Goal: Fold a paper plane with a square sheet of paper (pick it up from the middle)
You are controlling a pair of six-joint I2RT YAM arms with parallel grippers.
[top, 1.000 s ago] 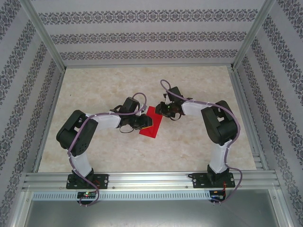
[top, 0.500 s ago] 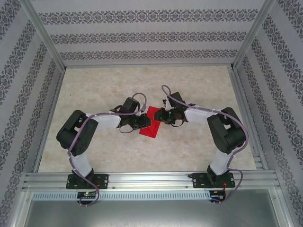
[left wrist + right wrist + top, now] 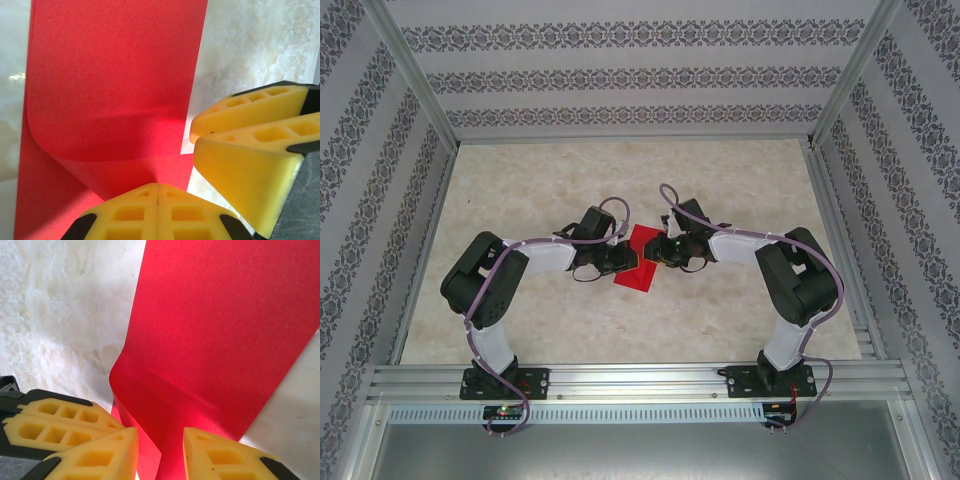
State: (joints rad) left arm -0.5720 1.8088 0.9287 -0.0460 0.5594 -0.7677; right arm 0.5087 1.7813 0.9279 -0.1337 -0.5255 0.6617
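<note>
From the top camera, the thin bright red square sheet of paper [image 3: 638, 277] lies near the middle of the pale marble-patterned table [image 3: 550, 180]. The two arms come to it from both sides. The left gripper [image 3: 623, 258] is on its left edge and the right gripper [image 3: 663, 250] is on its right edge. The two grippers are very near each other, and their black bodies cover part of the sheet.

In the left wrist camera, the left gripper [image 3: 157, 190] has its yellow ribbed pads [image 3: 130, 212] pressed together, pinching the near edge of the red sheet [image 3: 110, 85]. The pinched edge is lifted and the paper curves up from the table in a soft bend, while the far part lies flat. The right gripper [image 3: 193, 136] is just beside, at the right edge of the sheet.

In the right wrist camera, the right gripper [image 3: 160, 442] has its yellow fingers [image 3: 225, 457] standing apart with a clear gap. The raised edge of the red sheet [image 3: 220, 330] runs into this gap; I cannot tell if it touches the pads. The left gripper's fingers [image 3: 65, 412] are close at the left, over the bare table [image 3: 60, 305].
</note>
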